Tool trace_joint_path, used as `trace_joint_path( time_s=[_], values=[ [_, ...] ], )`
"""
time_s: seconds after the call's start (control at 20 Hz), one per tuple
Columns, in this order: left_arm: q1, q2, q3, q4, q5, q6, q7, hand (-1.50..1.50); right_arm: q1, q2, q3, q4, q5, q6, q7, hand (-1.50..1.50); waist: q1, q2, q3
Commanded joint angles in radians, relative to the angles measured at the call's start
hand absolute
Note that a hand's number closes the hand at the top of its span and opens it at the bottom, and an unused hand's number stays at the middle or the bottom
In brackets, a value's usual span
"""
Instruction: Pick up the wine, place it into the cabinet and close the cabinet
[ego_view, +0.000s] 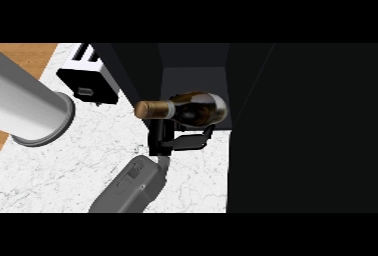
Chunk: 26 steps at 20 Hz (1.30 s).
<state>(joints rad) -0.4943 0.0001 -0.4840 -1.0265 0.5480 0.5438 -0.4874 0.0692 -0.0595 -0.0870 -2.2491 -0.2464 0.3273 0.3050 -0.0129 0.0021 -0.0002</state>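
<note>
The dark glass wine bottle with a gold foil cap (193, 108) lies near the centre of the head view, tilted almost horizontal, its capped neck pointing toward 9 o'clock and its rounded base toward 3 o'clock. The base end sits at the opening of the black cabinet (303, 130), against the grey inner compartment visible at 12 o'clock of the bottle; whether the bottle rests on the cabinet floor cannot be determined. Directly at 6 o'clock of the bottle is the black left hand (177, 140), which meets the bottle from below: one part rises against the neck just behind the gold cap, and another extends toward 3 o'clock under the bottle's body. The hand is clamped on the bottle. Its grey forearm (129, 186) runs from the hand toward 7 o'clock and leaves the view at the lower edge. The white marble-patterned counter (66, 170) lies beneath the forearm. At 10 o'clock of the bottle, well apart from it, stands a black-and-white toaster (87, 75). At 9 o'clock, a large grey cylinder (33, 107) enters from the left edge; its identity cannot be determined. A strip of wooden surface (29, 52) shows at the upper left corner.
</note>
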Motion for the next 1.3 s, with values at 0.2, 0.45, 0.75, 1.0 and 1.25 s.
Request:
trace_joint_path(
  time_s=[0.2, 0.45, 0.75, 1.0, 1.25],
  values=[
    [-0.041, 0.000, 0.015, 0.205, 0.111, -0.082, -0.141, 1.50, -0.068, -0.027, -0.040, 0.009, -0.043, -0.025, 0.049, -1.50, 0.000, 0.000, 0.000],
    [-0.052, 0.000, 0.050, 0.233, 0.197, -0.151, -0.171, 1.50, -0.035, -0.003, -0.007, 0.044, -0.012, 0.001, -0.004, -1.50, -0.001, 0.001, 0.000],
    [-0.061, 0.000, -0.048, 0.249, 0.309, -0.148, -0.212, 1.50, -0.035, -0.044, -0.058, -0.032, -0.122, -0.008, 0.092, -1.50, -0.005, 0.000, 0.000],
    [-0.190, 0.000, 0.003, 0.383, 0.339, -0.215, -0.193, 1.50, -0.026, -0.007, -0.030, 0.045, -0.041, 0.001, 0.011, -1.50, -0.008, 0.002, 0.000],
    [-0.301, 0.000, 0.013, 0.512, 0.400, -0.246, -0.193, 1.50, -0.025, -0.031, -0.049, 0.027, -0.077, 0.022, 0.020, -1.50, -0.019, 0.005, -0.001]
  ],
)
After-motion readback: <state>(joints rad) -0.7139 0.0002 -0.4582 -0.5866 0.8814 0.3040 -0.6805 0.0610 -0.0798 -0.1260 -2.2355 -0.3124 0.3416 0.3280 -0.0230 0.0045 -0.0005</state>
